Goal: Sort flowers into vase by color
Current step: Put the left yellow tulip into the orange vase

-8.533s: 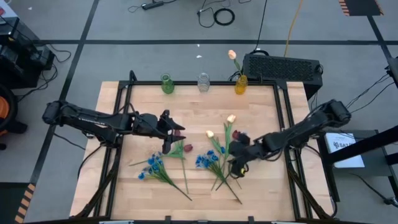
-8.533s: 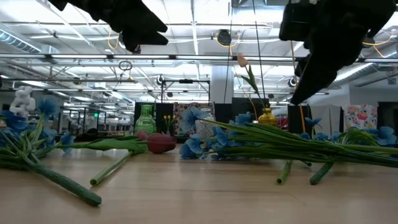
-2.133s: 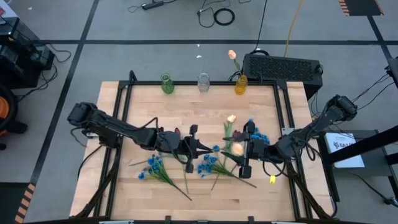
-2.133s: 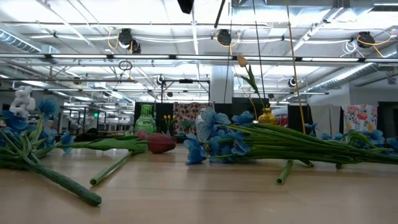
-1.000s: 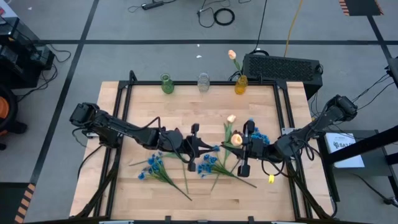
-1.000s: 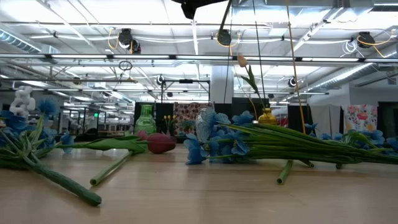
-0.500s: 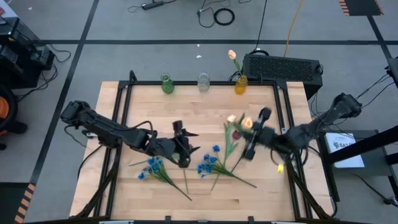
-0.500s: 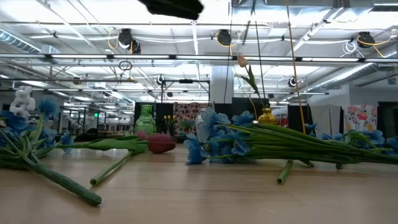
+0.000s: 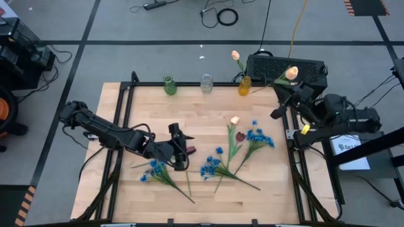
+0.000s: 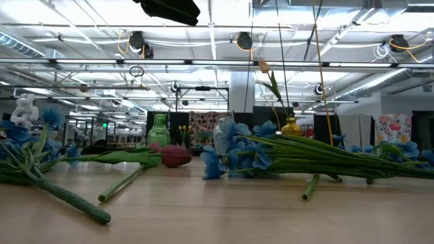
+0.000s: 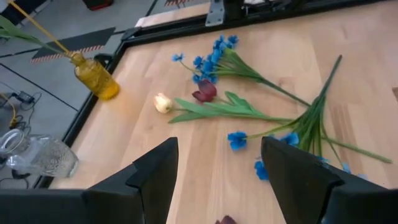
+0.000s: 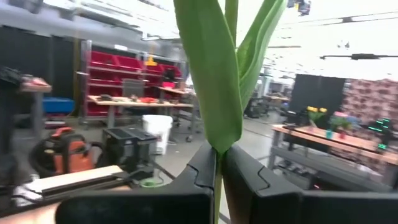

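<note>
Right gripper [image 9: 285, 96], upper right of the high view, pinches a cream tulip [image 9: 291, 73] by its stem, near the yellow vase [image 9: 244, 86]. Step: carrying it to the vase; next needs stem end lined up w/ neck. Left gripper [image 9: 178, 150] hangs wide, empty, centre-left over the table [image 9: 202, 195].
</note>
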You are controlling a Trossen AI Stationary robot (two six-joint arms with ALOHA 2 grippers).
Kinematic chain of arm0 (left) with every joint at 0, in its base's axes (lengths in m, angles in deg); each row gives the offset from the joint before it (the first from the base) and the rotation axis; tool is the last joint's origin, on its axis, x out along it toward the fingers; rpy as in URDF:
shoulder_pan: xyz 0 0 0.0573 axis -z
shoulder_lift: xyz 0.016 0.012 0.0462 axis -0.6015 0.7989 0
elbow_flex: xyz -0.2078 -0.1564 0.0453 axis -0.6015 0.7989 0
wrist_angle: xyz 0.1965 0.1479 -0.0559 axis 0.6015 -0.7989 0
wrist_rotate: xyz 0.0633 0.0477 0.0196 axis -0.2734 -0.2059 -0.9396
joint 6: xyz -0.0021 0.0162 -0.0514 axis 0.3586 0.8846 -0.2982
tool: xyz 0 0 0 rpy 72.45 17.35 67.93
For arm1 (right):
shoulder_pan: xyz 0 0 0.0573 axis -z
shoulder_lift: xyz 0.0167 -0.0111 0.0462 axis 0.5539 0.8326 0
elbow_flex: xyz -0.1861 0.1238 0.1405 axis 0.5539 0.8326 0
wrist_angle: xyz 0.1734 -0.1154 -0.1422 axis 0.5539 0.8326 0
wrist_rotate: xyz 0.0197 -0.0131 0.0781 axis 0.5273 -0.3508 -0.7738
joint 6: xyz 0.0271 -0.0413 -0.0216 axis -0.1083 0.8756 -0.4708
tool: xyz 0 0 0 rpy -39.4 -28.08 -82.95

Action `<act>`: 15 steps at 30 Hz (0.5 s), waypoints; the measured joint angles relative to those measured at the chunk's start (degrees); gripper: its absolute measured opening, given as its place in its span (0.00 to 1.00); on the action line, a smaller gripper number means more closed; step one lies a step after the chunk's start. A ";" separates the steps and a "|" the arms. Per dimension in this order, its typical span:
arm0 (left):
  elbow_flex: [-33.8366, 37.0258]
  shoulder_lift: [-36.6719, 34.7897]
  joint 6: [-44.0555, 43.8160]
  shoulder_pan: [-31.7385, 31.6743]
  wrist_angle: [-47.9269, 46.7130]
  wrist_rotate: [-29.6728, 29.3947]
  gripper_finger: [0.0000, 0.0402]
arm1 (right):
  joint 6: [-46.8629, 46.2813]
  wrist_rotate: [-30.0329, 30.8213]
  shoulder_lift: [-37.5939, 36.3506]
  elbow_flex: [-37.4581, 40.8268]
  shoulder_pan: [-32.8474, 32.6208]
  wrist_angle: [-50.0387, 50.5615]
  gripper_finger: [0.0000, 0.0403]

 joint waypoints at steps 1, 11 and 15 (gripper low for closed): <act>0.00 0.00 0.06 -0.06 0.60 0.00 0.59 | 0.06 -0.04 -0.47 1.26 1.34 -0.86 0.02; 0.00 0.00 3.21 -0.06 2.24 0.00 0.59 | 3.60 -10.03 0.33 10.88 16.01 -15.79 0.02; 0.00 0.00 5.68 -0.06 2.23 0.00 0.59 | 3.50 -16.25 2.86 11.06 22.97 -16.45 0.02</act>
